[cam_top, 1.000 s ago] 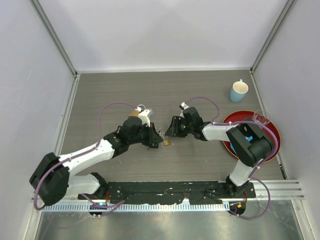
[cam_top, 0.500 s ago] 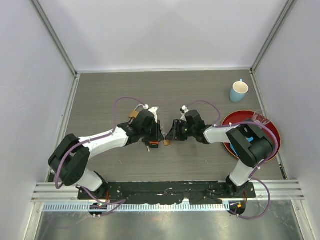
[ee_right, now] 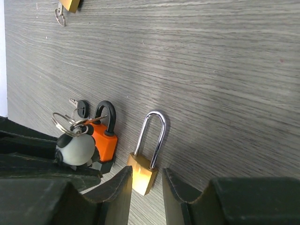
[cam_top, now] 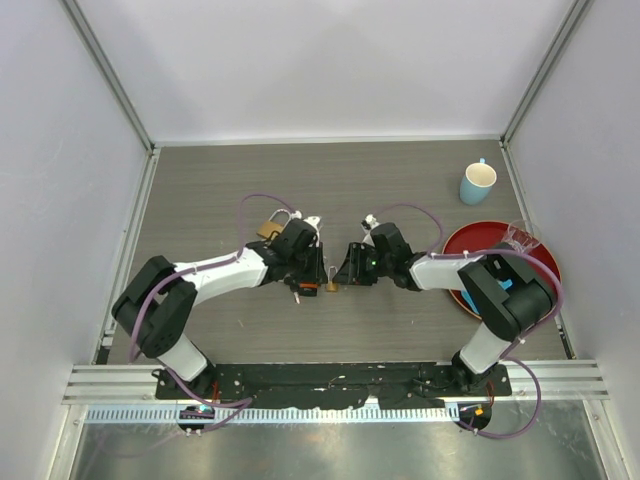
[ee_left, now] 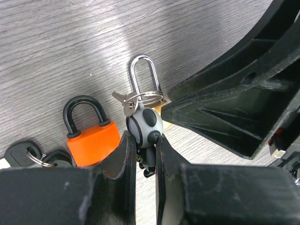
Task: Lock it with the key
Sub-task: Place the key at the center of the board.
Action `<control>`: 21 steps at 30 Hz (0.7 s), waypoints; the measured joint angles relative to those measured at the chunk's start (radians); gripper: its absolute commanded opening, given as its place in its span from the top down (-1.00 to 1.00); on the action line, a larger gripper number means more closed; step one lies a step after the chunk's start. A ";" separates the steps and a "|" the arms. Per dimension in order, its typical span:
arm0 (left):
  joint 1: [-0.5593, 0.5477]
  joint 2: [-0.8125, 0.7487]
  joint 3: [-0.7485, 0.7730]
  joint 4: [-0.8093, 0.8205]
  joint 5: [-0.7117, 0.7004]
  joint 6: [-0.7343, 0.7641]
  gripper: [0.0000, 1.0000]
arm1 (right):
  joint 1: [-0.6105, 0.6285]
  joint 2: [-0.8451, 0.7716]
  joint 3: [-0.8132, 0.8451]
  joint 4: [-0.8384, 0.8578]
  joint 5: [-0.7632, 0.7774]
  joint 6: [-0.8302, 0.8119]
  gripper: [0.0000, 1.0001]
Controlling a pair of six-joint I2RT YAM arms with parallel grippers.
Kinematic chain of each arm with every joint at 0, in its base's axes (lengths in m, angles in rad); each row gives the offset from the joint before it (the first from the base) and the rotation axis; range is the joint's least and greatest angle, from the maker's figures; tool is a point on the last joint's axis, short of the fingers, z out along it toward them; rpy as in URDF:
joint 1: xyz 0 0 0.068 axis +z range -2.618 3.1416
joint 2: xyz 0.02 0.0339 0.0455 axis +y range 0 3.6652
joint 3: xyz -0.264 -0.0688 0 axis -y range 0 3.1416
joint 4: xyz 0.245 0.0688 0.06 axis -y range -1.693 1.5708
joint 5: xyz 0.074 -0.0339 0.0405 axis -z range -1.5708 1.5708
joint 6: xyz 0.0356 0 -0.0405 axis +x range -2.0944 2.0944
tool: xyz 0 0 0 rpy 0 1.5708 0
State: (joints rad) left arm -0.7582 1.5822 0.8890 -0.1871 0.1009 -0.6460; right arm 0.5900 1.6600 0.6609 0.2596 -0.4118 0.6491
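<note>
Seen from the right wrist, the brass padlock [ee_right: 141,175] lies flat on the grey table [ee_right: 225,70]. Its long shackle points away and its body sits between the right gripper [ee_right: 146,171], whose fingers stand apart astride it; whether they press it cannot be told. The left gripper [ee_left: 145,138] is clamped on a grey key charm [ee_left: 145,123]. Its key [ee_left: 123,99] dangles beside the shackle, likely the wrong end for the keyhole. An orange padlock [ee_left: 92,138] lies alongside.
</note>
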 measured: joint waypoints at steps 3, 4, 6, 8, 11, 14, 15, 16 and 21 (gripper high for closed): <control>0.000 0.024 0.017 -0.006 0.008 0.000 0.43 | 0.000 -0.017 -0.005 -0.017 0.018 -0.001 0.23; 0.000 0.029 0.022 -0.010 0.009 0.000 0.14 | 0.000 -0.023 -0.006 -0.026 0.025 -0.002 0.22; 0.000 0.031 0.029 -0.014 0.008 -0.002 -0.04 | 0.000 -0.037 -0.008 -0.045 0.036 -0.005 0.22; 0.000 0.031 0.034 -0.016 0.008 0.002 -0.17 | 0.000 -0.053 -0.011 -0.063 0.047 -0.009 0.21; 0.000 0.024 0.035 -0.020 0.005 -0.001 -0.28 | 0.000 -0.080 -0.014 -0.075 0.056 -0.014 0.20; 0.000 -0.004 0.034 -0.027 0.004 0.000 -0.33 | 0.000 -0.099 -0.015 -0.081 0.060 -0.017 0.19; 0.000 -0.021 0.034 -0.027 0.004 0.000 -0.34 | 0.000 -0.104 -0.015 -0.083 0.062 -0.018 0.18; 0.000 -0.036 0.033 -0.027 0.005 0.000 -0.36 | 0.000 -0.109 -0.015 -0.086 0.063 -0.019 0.19; 0.000 -0.126 0.020 -0.002 0.005 0.000 -0.54 | -0.001 -0.127 -0.015 -0.104 0.068 -0.020 0.14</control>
State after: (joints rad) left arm -0.7582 1.4559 0.9089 -0.1886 0.1062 -0.6456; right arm 0.5888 1.5330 0.6460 0.1558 -0.3439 0.6289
